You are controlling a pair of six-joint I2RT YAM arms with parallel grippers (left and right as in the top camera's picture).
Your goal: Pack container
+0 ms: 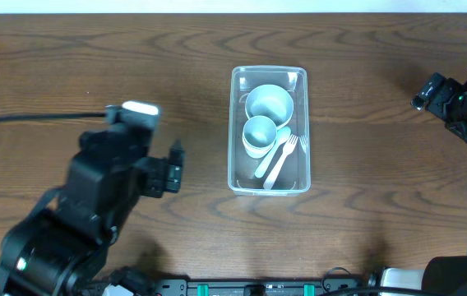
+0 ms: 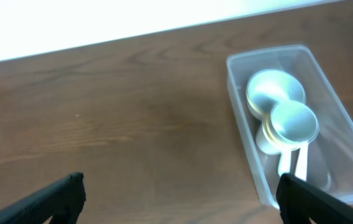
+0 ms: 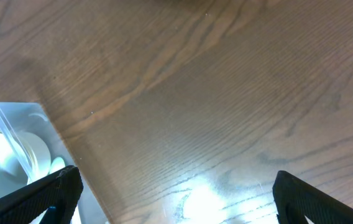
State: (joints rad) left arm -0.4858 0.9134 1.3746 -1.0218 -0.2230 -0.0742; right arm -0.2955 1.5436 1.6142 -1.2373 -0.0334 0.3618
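A clear plastic container sits upright near the middle of a dark wooden table. Inside the container, a pale round bowl fills the far end. A smaller pale cup stands just beside the bowl, toward the near end. A white spoon and a white fork lie side by side on the container's floor, slanting from beside the cup to the near wall. The left gripper hangs well to the left of the container, its two black fingers spread wide apart with nothing between them. The right gripper hangs well to the right of the container, its fingers likewise spread and empty.
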